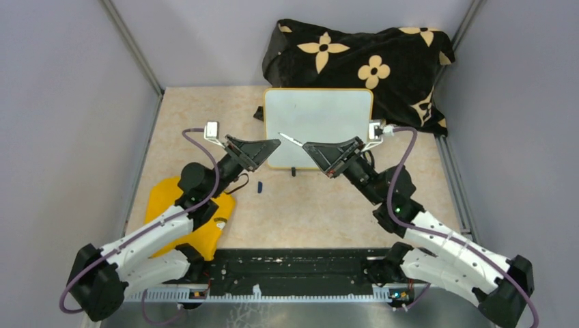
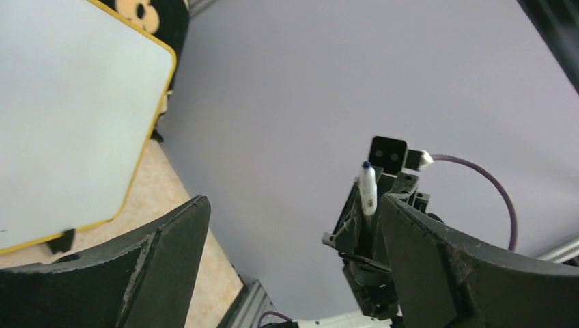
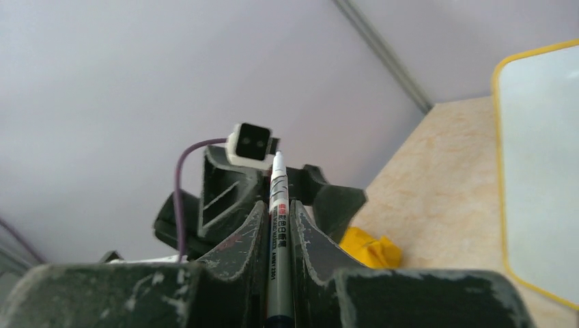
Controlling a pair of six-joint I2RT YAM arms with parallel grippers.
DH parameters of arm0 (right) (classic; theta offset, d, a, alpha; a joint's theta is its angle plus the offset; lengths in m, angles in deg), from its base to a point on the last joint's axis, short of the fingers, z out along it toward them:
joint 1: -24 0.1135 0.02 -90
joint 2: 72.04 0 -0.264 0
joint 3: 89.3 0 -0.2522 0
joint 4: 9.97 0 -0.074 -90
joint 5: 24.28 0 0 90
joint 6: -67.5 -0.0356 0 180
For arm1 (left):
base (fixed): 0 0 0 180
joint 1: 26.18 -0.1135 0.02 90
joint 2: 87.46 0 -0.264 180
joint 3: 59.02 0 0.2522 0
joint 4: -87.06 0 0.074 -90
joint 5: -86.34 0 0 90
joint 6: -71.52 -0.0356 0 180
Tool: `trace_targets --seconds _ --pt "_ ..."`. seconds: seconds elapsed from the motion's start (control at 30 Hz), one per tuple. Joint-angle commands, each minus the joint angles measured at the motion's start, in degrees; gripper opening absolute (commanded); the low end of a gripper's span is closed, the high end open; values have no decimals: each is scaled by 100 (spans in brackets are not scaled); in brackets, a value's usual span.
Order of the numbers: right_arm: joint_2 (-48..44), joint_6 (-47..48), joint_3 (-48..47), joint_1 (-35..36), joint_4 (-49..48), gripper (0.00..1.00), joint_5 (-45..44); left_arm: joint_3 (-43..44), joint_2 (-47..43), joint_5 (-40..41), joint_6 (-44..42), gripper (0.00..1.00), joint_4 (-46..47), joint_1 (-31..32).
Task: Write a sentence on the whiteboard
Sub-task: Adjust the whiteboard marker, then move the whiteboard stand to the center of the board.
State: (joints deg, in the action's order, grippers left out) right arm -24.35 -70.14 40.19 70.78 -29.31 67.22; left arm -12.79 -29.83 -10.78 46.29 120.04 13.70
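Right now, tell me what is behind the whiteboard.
A black flowered cloth lies heaped behind the whiteboard, toward the back wall. Whatever lies under the cloth, or flat beneath the board, cannot be seen.

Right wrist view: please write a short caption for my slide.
The right gripper holds a marker, with the whiteboard at the frame's right.

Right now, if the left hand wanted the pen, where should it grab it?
Probably the bare white stretch of the pen sticking out past the right hand, just behind the blue tip. The left hand is open and faces it, so it could come straight in from the left and close across the thin round barrel. The right hand is shut on the rest.
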Motion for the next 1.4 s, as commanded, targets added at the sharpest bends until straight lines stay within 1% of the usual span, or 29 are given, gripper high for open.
trace_targets --seconds 0.0,0.03,0.07,0.2,0.27,0.33,0.43,0.57,0.8,0.9,1.0,1.13,1.37 --pt "-747 962 -269 -13 1435 0 -863 82 -752 751 -1083 99 -1413 7" --pt "-884 1184 -350 -13 1879 0 -1089 213 -892 963 -1428 99 -2082 3" --pt "-990 1395 -445 -14 2295 0 -1339 367 -965 1121 -1775 99 -2526 9" --pt "-1164 2211 -809 -11 3820 0 -2180 1054 -874 1535 -3230 99 -4025 8" --pt "-1127 2471 -970 -12 4382 0 -2541 1363 -690 1711 -3765 99 -4578 5" --pt "-1088 2631 -1061 -11 4763 0 -2794 1596 -468 1675 -4378 99 -5010 8" --pt "-1060 2737 -1050 -14 5066 0 -2907 1818 -135 1572 -4889 99 -5270 3" --pt "-978 2720 -950 -14 5188 0 -2883 1953 335 1613 -5018 99 -5112 9" --pt "-1092 2672 -633 -14 5057 0 -2978 2100 1255 1437 -4985 99 -4408 5" --pt "-1086 2750 -562 -12 5000 0 -3049 2234 1541 1433 -5158 99 -4166 2" --pt "-1107 2859 -450 -11 4885 0 -3048 2229 1655 1326 -5388 99 -3838 -4" --pt "-1217 2988 -202 -16 4542 0 -2894 2009 1757 1337 -5655 99 -3442 -10" --pt "-1240 3064 37 -138 4130 0 -2472 1370 1656 1239 -5555 99 -2868 -55"
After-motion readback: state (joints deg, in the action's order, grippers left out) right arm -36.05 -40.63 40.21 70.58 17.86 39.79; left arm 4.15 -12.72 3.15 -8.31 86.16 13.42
